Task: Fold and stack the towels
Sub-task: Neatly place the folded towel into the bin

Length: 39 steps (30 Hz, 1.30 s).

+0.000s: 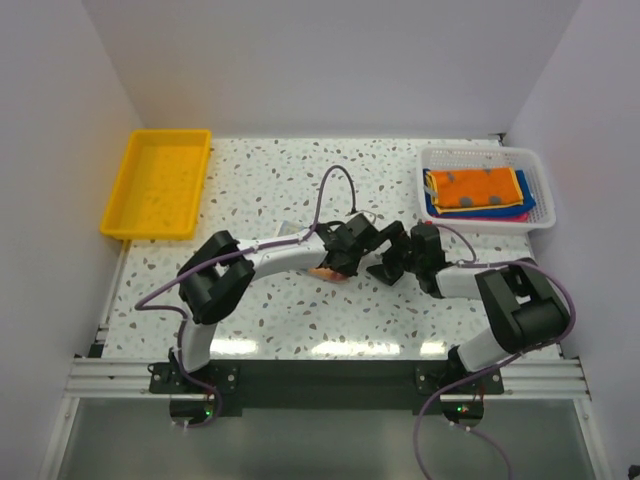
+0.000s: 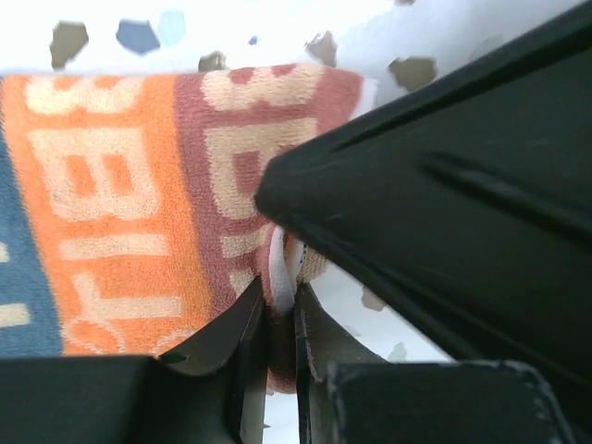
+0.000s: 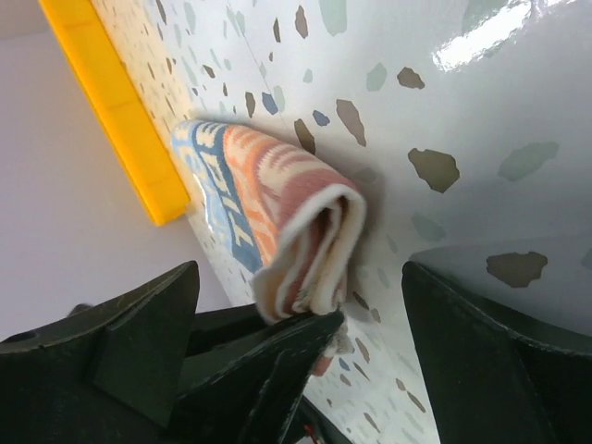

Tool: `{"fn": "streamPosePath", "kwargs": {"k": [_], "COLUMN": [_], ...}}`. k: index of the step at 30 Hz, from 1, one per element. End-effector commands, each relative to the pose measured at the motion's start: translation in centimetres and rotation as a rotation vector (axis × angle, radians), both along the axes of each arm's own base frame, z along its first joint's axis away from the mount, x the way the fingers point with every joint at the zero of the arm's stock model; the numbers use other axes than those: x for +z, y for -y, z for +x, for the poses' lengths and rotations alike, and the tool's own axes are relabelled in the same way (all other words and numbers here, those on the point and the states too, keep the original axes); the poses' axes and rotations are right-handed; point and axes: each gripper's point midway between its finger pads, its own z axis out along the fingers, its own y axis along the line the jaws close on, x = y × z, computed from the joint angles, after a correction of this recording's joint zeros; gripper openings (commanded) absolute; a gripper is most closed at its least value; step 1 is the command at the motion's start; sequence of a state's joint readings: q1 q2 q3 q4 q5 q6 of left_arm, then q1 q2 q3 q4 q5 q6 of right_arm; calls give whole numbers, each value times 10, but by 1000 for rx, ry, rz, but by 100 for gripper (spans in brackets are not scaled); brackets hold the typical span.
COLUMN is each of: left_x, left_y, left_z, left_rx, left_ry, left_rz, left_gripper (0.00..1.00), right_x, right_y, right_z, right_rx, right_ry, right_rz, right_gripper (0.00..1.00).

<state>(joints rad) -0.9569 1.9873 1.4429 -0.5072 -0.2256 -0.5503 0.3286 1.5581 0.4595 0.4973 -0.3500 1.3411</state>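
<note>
Printed towel [image 2: 139, 203], folded, at centre of table [image 1: 270, 180] — left gripper [image 2: 280, 296] pinches its layered edge; right gripper [image 3: 296, 277] gapes empty at its 3 o'clock. Keep layers pinched together, edges aligned — release only once flat.

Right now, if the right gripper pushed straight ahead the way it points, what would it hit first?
Probably the folded printed towel, pinched by the left gripper, dead ahead of the open right gripper; depth is unclear.
</note>
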Motion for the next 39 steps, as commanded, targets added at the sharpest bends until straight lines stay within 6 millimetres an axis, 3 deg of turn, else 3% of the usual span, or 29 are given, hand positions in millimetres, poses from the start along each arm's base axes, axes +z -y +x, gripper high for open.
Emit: {"fn": "streamPosePath", "kwargs": {"k": [1,6,15,24,29,32,33,35,39], "left_x": [8,8,35,39,45,45,44,46,60], "left_y": [3,6,22,33,37,38,37,36,32], "left_z": [3,3,12,15,15,12,11,10,7], "left_rx": [34,31,29,18,8,5,9,10,14], "left_ry": [-1,-7,28,24,26,16,13,14,27], "left_rz": [-78,-89,-161,-195,-213,-224,-224,-227,-249], "left_gripper": [8,8,10,15,26,38,44,51,78], "right_x": [9,16,-6,-14,-13,-11,-10,-8,-5], "right_y": [13,14,0,-24,-28,-29,-29,-29,-26], "right_z": [8,13,9,7,11,14,15,16,17], "right_rx": [-71,-63,-43,2,6,9,10,11,21], "right_ry": [45,50,-2,-21,-13,-3,-1,3,3], "right_rz": [-72,-111,-131,-130,-131,-134,-140,-148,-182], "right_gripper": [94,94,93,80,62,42,30,22,6]}}
